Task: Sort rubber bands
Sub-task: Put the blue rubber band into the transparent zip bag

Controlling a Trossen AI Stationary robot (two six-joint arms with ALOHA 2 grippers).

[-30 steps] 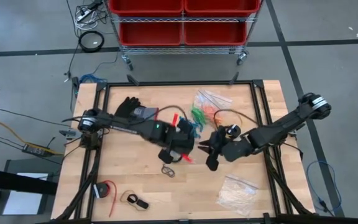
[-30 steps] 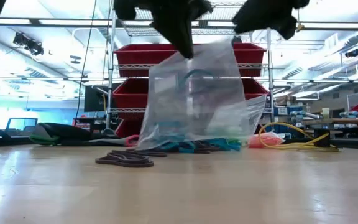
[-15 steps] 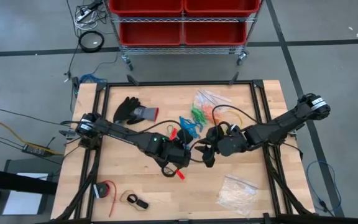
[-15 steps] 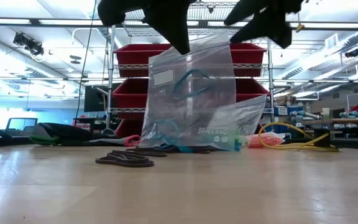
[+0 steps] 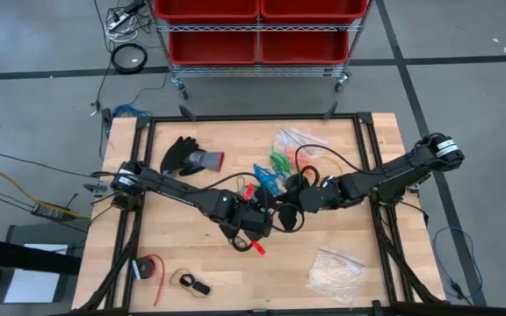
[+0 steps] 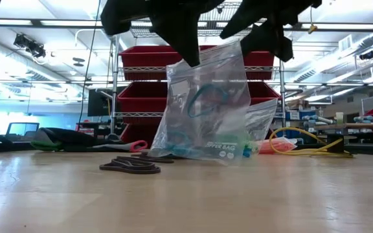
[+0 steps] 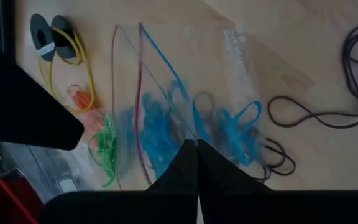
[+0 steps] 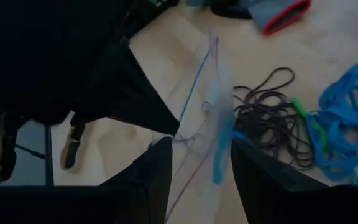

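**Two grippers at one clear bag**

Two grippers are met above the middle of the table. A clear zip bag (image 6: pixel 206 103) is pinched at its top edge by the left gripper (image 5: pixel 255 221), whose fingers are fully closed on it, so that the bag hangs with its bottom on the wood. Blue rubber bands (image 7: pixel 160 127) are seen inside the bag. The right gripper (image 5: pixel 290 218) is held just beside the left one, its fingers (image 8: pixel 151 171) partly open on either side of the bag's rim, with nothing clamped. Black bands (image 8: pixel 272 121) and more blue bands (image 8: pixel 344 124) lie loose on the table just beyond the right gripper. Green bands (image 5: pixel 278 161) and orange bands (image 7: pixel 82 102) lie farther off.
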